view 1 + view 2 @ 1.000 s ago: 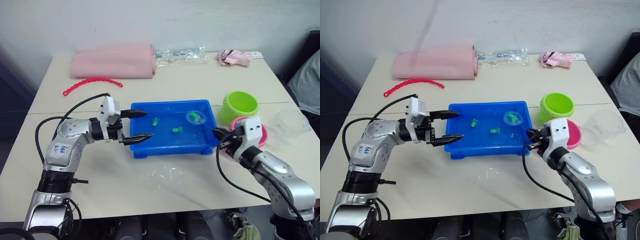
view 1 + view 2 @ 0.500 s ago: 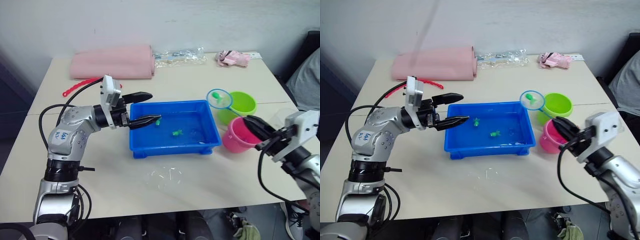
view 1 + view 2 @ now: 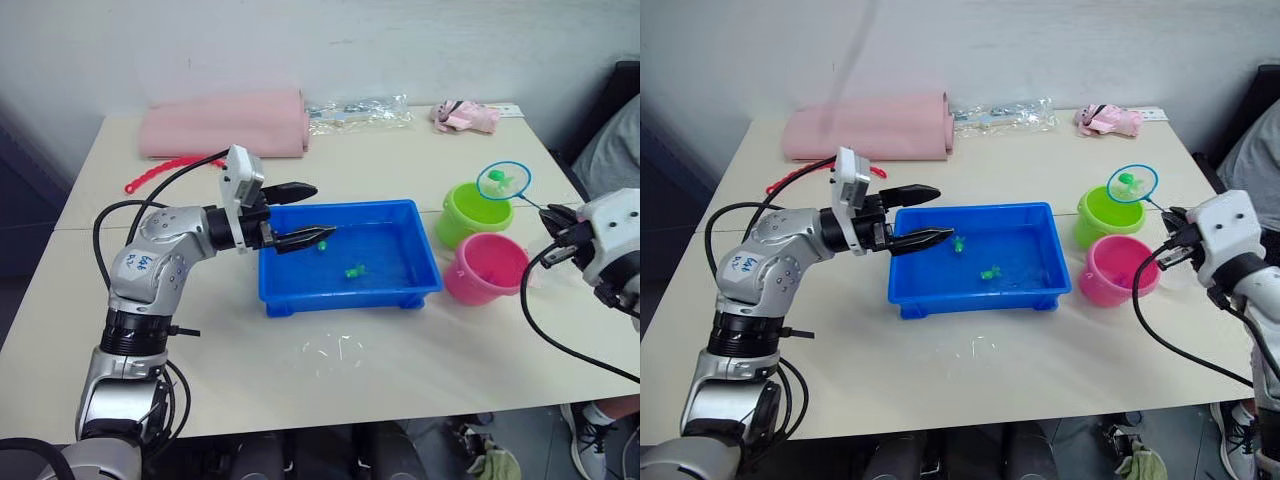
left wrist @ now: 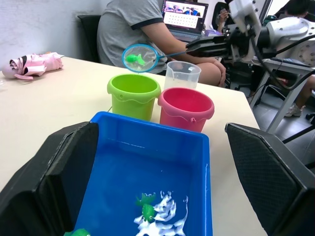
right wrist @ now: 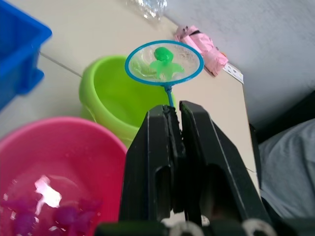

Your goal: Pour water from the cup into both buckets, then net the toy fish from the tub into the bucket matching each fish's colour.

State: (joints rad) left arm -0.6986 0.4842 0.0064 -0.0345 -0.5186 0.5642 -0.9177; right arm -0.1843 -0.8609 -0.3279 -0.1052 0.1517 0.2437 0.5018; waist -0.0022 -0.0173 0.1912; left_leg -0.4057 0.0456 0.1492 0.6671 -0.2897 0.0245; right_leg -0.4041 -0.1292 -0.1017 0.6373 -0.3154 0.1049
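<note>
The blue tub (image 3: 340,297) sits mid-table with water and two green toy fish (image 3: 353,270) in it. My left gripper (image 3: 322,210) is open over the tub's left rim, holding nothing. Right of the tub stand the lime green bucket (image 3: 475,210) and, nearer, the pink bucket (image 3: 487,268), which holds water and dark pink fish (image 5: 64,216). My right gripper (image 5: 175,110) is shut on the thin handle of the net (image 3: 504,180). The hoop hangs just above the green bucket with one green fish (image 5: 163,60) in its mesh. The clear cup (image 4: 182,74) stands right of the buckets.
A rolled pink cloth (image 3: 225,124), a red curved strip (image 3: 165,168), a clear plastic bag (image 3: 360,110) and a small pink bundle (image 3: 465,115) lie along the table's far side. A water puddle (image 3: 333,352) is in front of the tub. A person (image 4: 147,29) sits beyond the right edge.
My right arm lifted the net with a green fish out of the tub and carried it right, over the green bucket. My left gripper shifted right, over the tub's left rim.
</note>
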